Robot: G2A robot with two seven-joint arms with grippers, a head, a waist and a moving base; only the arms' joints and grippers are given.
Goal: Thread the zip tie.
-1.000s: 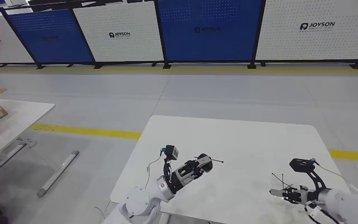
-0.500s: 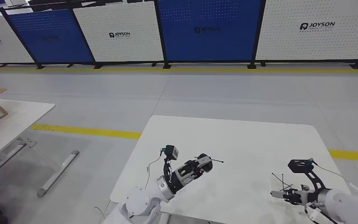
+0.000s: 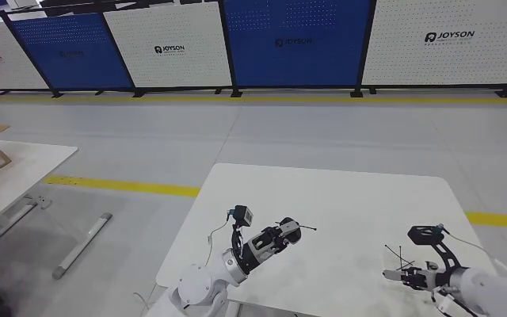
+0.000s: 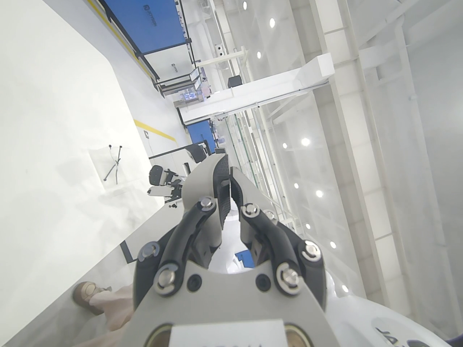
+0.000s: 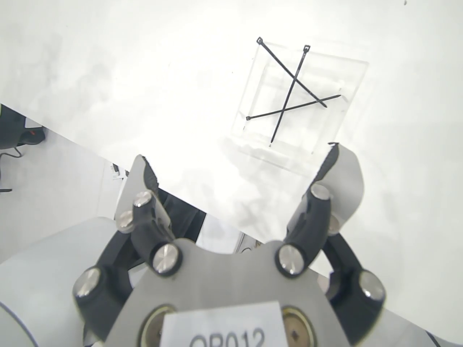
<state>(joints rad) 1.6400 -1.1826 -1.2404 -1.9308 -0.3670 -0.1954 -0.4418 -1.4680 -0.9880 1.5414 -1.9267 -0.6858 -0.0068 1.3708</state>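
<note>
two end effectors above one white table [image 3: 341, 198]
right end effector [image 5: 238, 160] spread wide just short of three crossed zip ties [image 5: 296, 80] on a clear tray [image 5: 354, 73]; left end effector [image 3: 290, 231], aimed upward, pinches a single zip tie [image 3: 309, 228].

White table [image 3: 333, 198], rounded corners. Toward its right side: one clear square tray [image 5: 347, 73], three black zip ties [image 5: 296, 80] crossed on it.

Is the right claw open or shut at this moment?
Open: the right claw's fingers stand wide apart, gripping nothing.
</note>
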